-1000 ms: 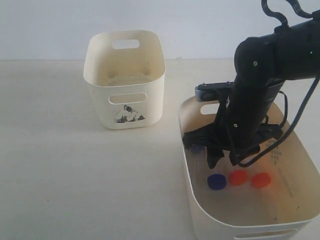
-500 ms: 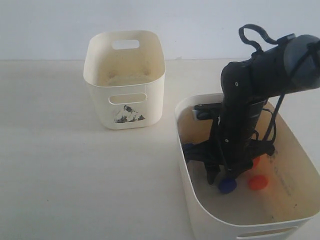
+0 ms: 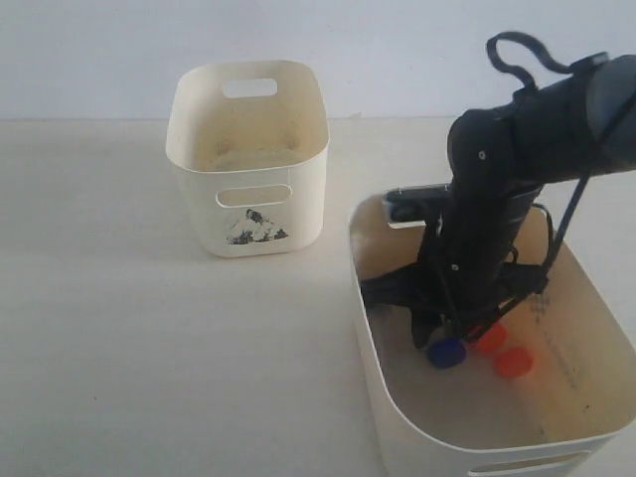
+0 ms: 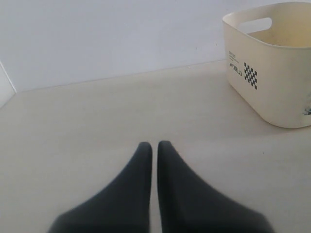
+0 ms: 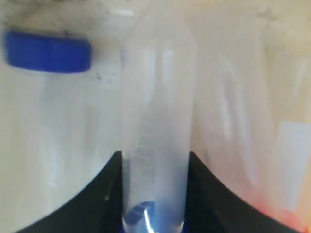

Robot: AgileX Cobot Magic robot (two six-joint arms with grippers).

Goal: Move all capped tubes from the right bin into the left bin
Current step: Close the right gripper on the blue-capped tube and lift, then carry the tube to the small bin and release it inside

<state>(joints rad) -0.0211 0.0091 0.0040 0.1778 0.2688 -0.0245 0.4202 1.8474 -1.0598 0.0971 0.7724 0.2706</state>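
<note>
My right gripper (image 3: 442, 336) reaches down inside the right bin (image 3: 397, 422), the wide low cream one. It is shut on a clear tube (image 5: 156, 107) whose blue cap (image 3: 447, 352) shows just below the fingers. Two orange-red caps (image 3: 513, 363) lie beside it on the bin floor. In the right wrist view the held tube fills the gap of the gripper (image 5: 155, 160), and a second blue cap (image 5: 48, 51) lies further off. The left bin (image 3: 248, 159), tall with a mountain print, stands apart on the table. My left gripper (image 4: 154, 145) hovers shut over bare table with nothing between its fingers.
In the left wrist view the left bin (image 4: 272, 73) shows a checker print on its side. A pale wall runs behind the light table (image 3: 149, 348). The right arm and its cables fill much of the right bin's far half.
The right gripper went down into the right bin and shut on the blue-capped tube, which shifted a little toward the orange caps. The bin slid slightly left.
</note>
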